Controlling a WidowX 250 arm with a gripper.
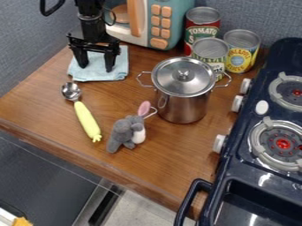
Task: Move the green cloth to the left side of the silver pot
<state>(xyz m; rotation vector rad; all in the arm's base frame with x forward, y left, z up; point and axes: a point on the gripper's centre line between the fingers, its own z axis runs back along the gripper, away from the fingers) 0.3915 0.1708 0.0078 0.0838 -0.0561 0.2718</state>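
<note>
I have the tool [96, 69] open, its two fingers spread apart above the pale blue-green cloth [121, 67]; I can't tell whether they touch it; the cloth lies flat on the wooden counter [168, 163], at ten o'clock from the lidded silver pot [182, 105]; I see a yellow-handled spoon [88, 121] at nine o'clock from the pot, a grey plush toy [122, 132] at eight.

Toy kitchen, stove [266, 128], microwave [171, 20], soup cans [202, 27]
</note>
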